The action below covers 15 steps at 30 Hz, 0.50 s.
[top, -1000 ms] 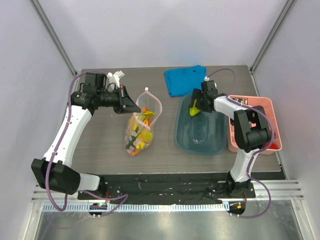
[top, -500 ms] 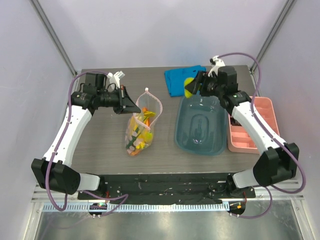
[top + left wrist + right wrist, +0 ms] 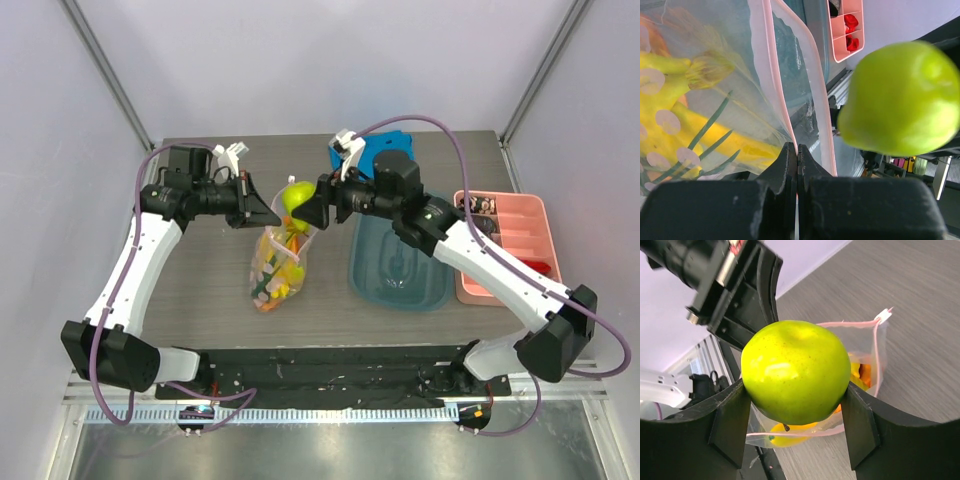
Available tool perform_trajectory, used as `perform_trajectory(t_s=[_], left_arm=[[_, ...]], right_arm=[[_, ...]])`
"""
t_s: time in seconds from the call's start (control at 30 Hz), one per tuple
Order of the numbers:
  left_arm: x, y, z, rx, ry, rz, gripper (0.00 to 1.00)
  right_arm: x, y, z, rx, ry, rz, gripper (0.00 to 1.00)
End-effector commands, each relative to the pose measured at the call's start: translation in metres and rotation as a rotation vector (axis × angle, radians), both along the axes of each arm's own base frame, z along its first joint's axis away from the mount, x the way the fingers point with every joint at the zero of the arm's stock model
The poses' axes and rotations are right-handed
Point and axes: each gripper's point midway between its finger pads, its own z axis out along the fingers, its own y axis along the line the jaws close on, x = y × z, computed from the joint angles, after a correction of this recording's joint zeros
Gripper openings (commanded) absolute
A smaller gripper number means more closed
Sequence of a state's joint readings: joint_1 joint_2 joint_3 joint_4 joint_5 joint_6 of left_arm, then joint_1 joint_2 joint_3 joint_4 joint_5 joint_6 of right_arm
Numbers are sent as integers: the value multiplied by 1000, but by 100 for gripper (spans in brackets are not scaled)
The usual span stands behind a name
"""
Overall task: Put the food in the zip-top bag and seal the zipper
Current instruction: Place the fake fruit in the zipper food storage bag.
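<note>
The clear dotted zip-top bag [image 3: 278, 262] lies mid-table with its mouth held open; yellow banana and orange pieces show inside it [image 3: 685, 105]. My left gripper [image 3: 270, 211] is shut on the bag's pink zipper strip [image 3: 774, 75] at the mouth's left side. My right gripper [image 3: 305, 204] is shut on the green pear-like fruit [image 3: 296, 197], holding it just above the bag's mouth; it shows large in the right wrist view [image 3: 796, 371] and the left wrist view [image 3: 900, 97]. The white slider tab [image 3: 884, 315] sits at the mouth's far end.
A teal plastic tub [image 3: 400, 265] stands right of the bag. A pink compartment tray [image 3: 510, 250] with small dark and red pieces is at the right edge. A blue folded cloth [image 3: 390, 150] lies at the back.
My right arm has swung left from over the tub, carrying the green fruit to above the bag's mouth. My left gripper has stayed holding the bag's edge.
</note>
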<state>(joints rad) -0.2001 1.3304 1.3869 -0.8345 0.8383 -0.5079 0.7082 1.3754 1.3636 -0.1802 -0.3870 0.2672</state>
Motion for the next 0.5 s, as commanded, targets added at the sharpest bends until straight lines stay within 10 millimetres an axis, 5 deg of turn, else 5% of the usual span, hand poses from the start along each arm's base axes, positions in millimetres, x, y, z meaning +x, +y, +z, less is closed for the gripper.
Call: perform_trajectory(t_s=[0.0, 0.17, 0.3, 0.47], left_arm=[[-5, 1, 15, -27, -51, -15, 0], [-5, -1, 19, -41, -47, -16, 0], [-5, -2, 19, -50, -46, -19, 1], [-6, -1, 18, -43, -54, -22, 1]], right_arm=[[5, 14, -17, -45, -49, -8, 33], [-4, 22, -26, -52, 11, 8, 46], [-15, 24, -17, -64, 22, 57, 83], [-13, 14, 3, -76, -45, 27, 96]])
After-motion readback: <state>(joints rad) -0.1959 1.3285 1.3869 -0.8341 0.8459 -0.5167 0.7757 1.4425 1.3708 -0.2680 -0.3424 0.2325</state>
